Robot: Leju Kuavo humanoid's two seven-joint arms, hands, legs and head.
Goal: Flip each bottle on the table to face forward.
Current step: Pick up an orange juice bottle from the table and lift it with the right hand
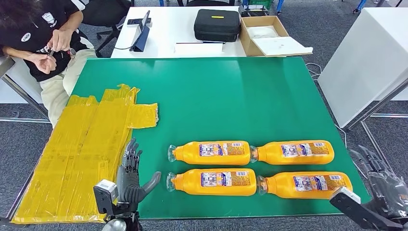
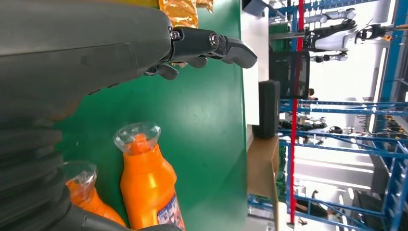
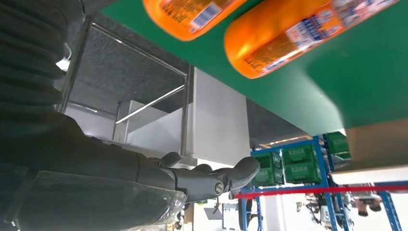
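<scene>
Nearest, at the table's front edge: left hand [image 1: 129, 175] raised over the green table [image 1: 216, 96], fingers straight and spread, thumb out to the side, holding nothing, touching nothing. Wrist cut off by the picture's lower border. In the left wrist view, same hand [image 2: 192, 45] with fingers extended above the green surface, palm largely hidden behind the grey cover.

Right hand [image 1: 380, 185] off the table's front right corner, over the grey floor, partly wrapped in clear plastic and cut off by the frame; fingers stretched out and apart, empty. Right wrist view: fingers [image 3: 226, 175] loosely extended, clear of the table.

Just beyond the hands, four orange bottles lying on their sides in two rows, caps pointing toward the left hand's side: front left bottle [image 1: 214, 181], front right bottle [image 1: 308, 185], back left bottle [image 1: 211, 152], back right bottle [image 1: 294, 152]. Labels facing up; print too small to read. Each pair nearly end to end.

Left of the bottles, crumpled yellow sheet [image 1: 82, 154] hanging over the table's edge.

Farther back: white table [image 1: 163, 29] with a black case [image 1: 217, 24] and an open cardboard box [image 1: 269, 36]. Seated person [image 1: 45, 38] at the far left, partly cut off.
</scene>
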